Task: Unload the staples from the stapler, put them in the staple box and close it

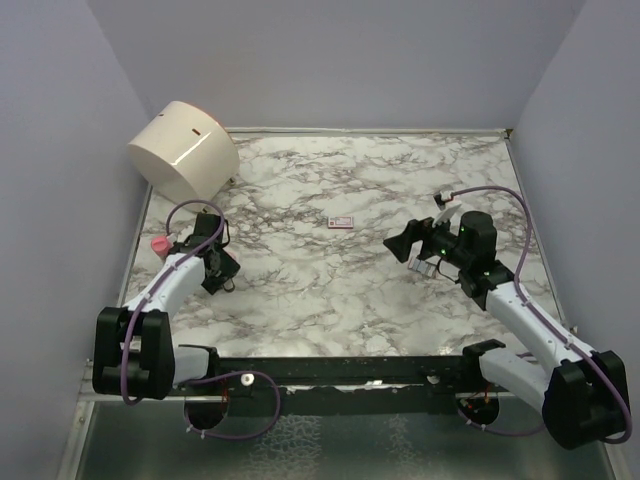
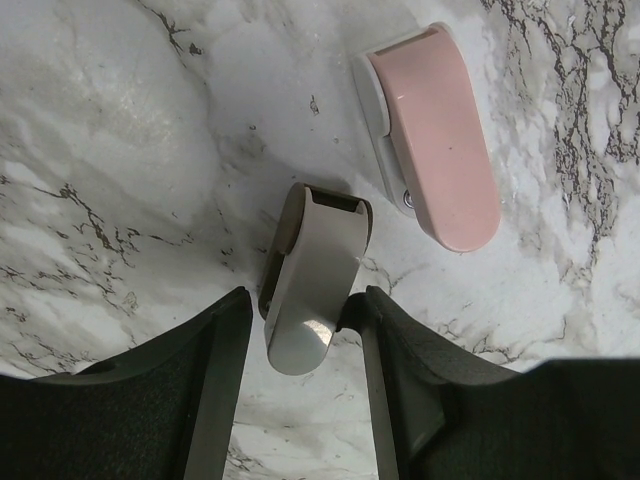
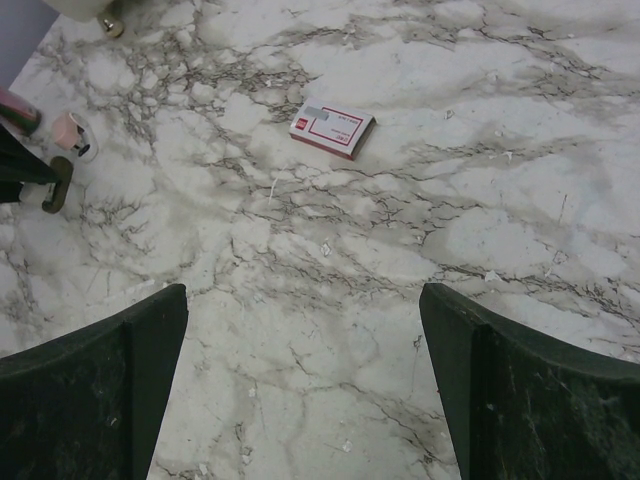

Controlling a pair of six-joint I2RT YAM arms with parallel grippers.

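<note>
Two staplers lie closed on the marble surface (image 1: 400, 300) at the left side, one pink and one grey. The left gripper (image 2: 305, 298) has its jaws narrowed around the grey stapler. The right finger (image 2: 395, 350) seems to touch the stapler, but I cannot tell whether it is truly clamped. The right gripper (image 3: 303, 295) hovers over bare marble on the right, jaws wide and holding nothing. A small red-and-white box (image 1: 341, 222) lies near the middle, well apart from both arms. A cream drum (image 1: 185, 148) sits tilted in the far left corner.
</note>
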